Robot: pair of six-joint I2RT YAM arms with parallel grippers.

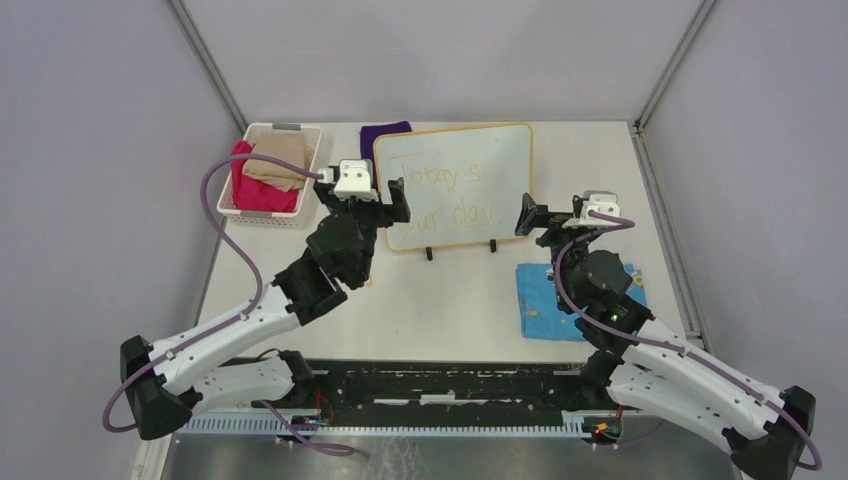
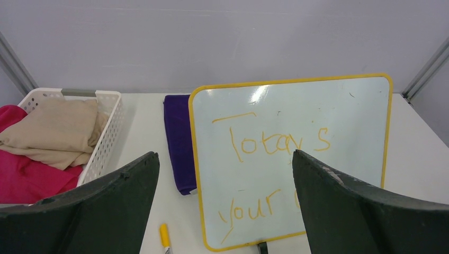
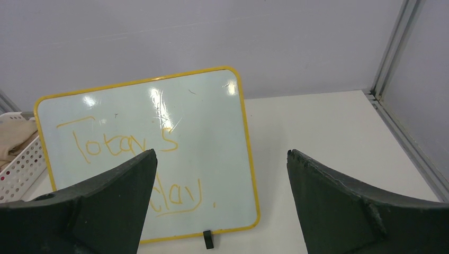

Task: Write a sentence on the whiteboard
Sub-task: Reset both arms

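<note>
The whiteboard (image 1: 500, 150) stands propped on black clip feet at the back middle of the table. It also shows in the left wrist view (image 2: 344, 106) and the right wrist view (image 3: 212, 106). The sentence (image 1: 447, 195) is in yellow-orange, two lines: "Today's" (image 2: 278, 142) above "your day." (image 3: 177, 197), the last word underlined. My left gripper (image 1: 375, 208) is open and empty at the board's left edge (image 2: 225, 153). My right gripper (image 1: 552, 218) is open and empty just right of the board (image 3: 222, 151). A yellow marker (image 2: 165, 236) lies on the table left of the board.
A white basket (image 1: 262, 130) with tan and pink cloths stands at the back left (image 2: 108, 96). A purple cloth (image 1: 385, 130) lies behind the board's left side (image 2: 177, 143). A blue printed cloth (image 1: 540, 300) lies under my right arm.
</note>
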